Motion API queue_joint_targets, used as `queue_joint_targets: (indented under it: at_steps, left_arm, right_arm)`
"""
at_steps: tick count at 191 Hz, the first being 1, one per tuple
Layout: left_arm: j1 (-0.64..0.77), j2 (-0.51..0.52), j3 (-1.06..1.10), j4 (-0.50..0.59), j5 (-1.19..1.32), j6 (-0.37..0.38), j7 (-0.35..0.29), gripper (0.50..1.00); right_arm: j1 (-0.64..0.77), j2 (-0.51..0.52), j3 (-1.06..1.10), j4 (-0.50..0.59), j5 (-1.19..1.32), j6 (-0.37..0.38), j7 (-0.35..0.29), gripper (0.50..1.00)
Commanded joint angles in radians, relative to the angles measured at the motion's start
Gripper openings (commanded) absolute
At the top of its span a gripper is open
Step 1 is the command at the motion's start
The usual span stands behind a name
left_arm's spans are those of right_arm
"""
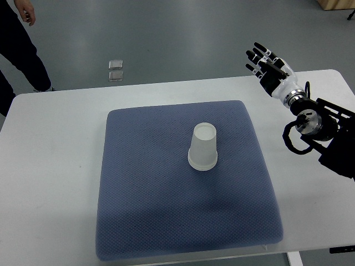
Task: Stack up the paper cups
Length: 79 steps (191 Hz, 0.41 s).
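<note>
fingers [258, 55] of the right hand [269, 67] spread empty beyond the mat [138, 210]; upturned cup [203, 147], perhaps a stack.

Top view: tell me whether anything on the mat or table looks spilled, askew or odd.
Nothing stands out. A white paper cup stands upside down near the middle of the blue mat, which lies flat on the white table. The right hand is open above the far right corner.

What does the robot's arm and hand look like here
Only the right arm shows. Its right hand is black with white patches on the fingers, joined by a white and silver wrist to a black forearm with a round metal joint and looping black cables.
</note>
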Motion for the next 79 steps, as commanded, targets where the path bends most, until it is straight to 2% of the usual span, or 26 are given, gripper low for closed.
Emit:
queue_joint_targets:
  at_steps: [1, 79]
  left_arm:
    - [0.0, 0.0, 0.0, 0.0, 0.0, 0.0, 0.0, 1.0]
    - [0.001, 0.0, 0.0, 0.0, 0.0, 0.0, 0.0, 1.0]
  right_arm:
    - [-0.006, 0.021, 0.0, -0.014, -0.024, -0.003, 0.012, 0.913]
    - [-0.006, 0.024, 0.001, -0.022, -0.027, -0.017, 0.015, 0.913]
